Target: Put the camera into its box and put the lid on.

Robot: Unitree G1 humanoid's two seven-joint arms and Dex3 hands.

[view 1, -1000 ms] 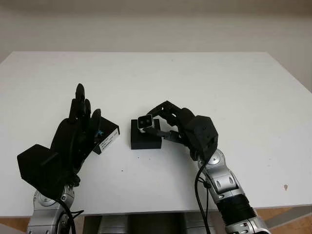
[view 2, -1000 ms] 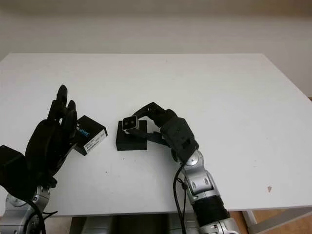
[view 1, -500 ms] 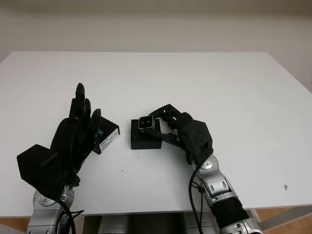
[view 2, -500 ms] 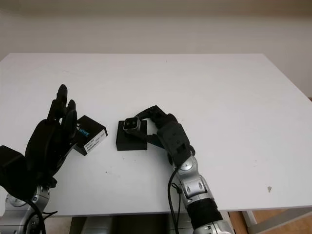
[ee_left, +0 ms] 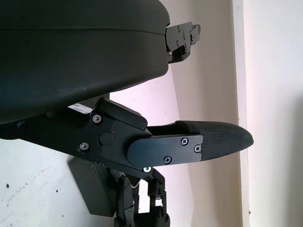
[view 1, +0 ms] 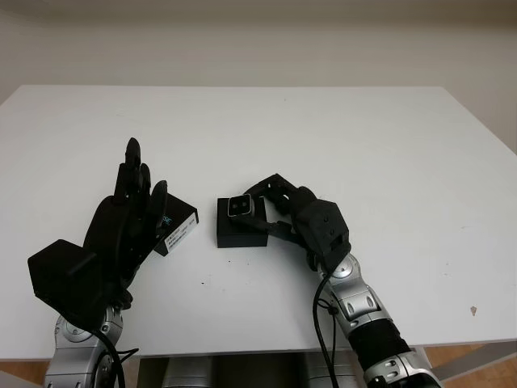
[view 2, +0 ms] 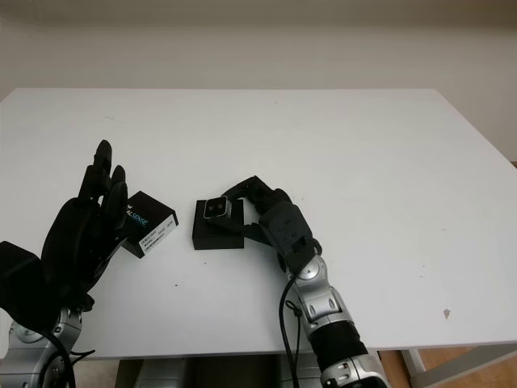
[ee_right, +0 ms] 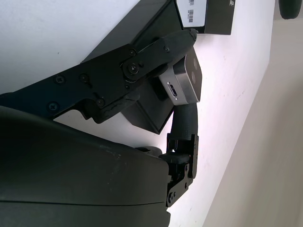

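A small silver camera (view 1: 240,206) with a dark lens face is pinched in my right hand (view 1: 271,208), just over the open black box (view 1: 241,229) at the table's middle. The right wrist view shows the fingers (ee_right: 156,47) closed around the camera (ee_right: 186,81) above the box (ee_right: 150,109). The black lid (view 1: 178,226), with a white label, lies left of the box. My left hand (view 1: 129,218) stands open beside the lid, its fingers raised and covering the lid's left part.
The white table (view 1: 363,145) stretches wide behind and to the right. Its front edge runs close below both arms. A small dark speck (view 1: 473,309) marks the table near the front right.
My right hand has lowered the camera and kept it lens-up over the box. The left hand and the lid have stayed put.
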